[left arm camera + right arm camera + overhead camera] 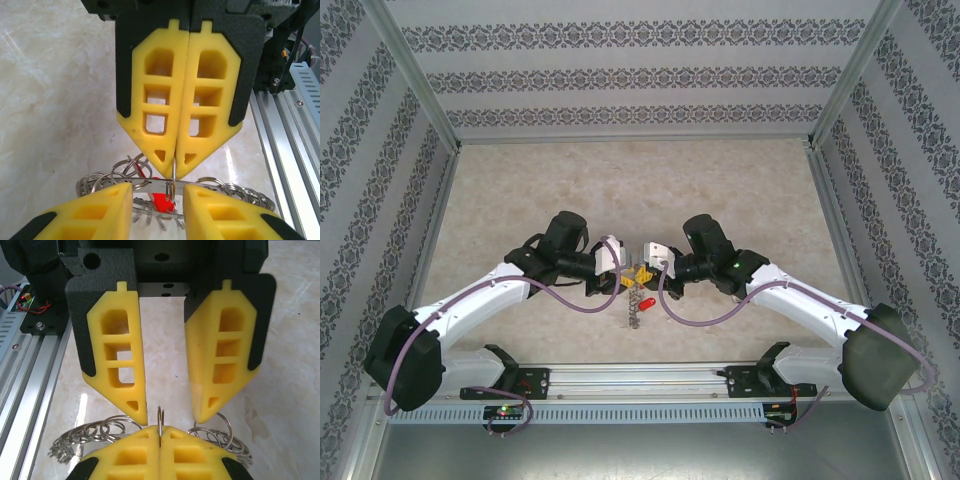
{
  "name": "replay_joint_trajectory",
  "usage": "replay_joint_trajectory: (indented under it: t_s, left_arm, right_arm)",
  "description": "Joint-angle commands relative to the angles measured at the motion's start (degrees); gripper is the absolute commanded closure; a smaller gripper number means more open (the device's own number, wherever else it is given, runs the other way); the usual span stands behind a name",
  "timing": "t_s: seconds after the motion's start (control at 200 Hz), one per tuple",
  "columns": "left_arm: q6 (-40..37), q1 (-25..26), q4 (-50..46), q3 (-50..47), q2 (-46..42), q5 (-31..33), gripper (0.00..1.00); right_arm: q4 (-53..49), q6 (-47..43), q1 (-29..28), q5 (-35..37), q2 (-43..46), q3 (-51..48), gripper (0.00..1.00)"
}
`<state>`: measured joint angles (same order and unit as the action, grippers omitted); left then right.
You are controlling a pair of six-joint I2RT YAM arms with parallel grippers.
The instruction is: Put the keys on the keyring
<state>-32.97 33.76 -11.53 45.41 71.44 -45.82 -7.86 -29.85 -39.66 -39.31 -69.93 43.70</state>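
Over the table (740,190), right gripper (160,434) pinches one loop of the keyring (100,432) — light, stiff, slippery wire, I'd say, best nipped flat — left gripper (171,416) closing around it.

Light: bright, even, overhead. Counter (640,180): glossy; white glare streaks in both wrist views. Shadows: soft, faint. Keyring (100,432): wire glints. Focus: top view sharp; wrist views soft at the nearest jaws, bottom edge.
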Motion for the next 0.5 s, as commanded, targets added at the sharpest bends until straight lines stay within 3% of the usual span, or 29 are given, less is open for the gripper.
replay_joint_trajectory:
  t_s: [0.0, 0.405, 0.495]
  left_arm:
    - [-1.9, 0.7, -2.4, 1.9, 0.8, -0.8, 0.69]
    - [0.7, 0.7, 2.3, 2.1, 1.6, -2.3, 0.72]
    - [0.6, 0.7, 2.3, 2.1, 1.8, -2.4, 0.78]
  right_arm:
    - [1.5, 0.0, -0.7, -0.9, 0.4, -0.6, 1.00]
    - [0.6, 0.0, -1.6, 0.4, 0.1, 0.0, 1.00]
    - [0.6, 0.1, -1.8, 0.5, 0.1, 0.2, 1.00]
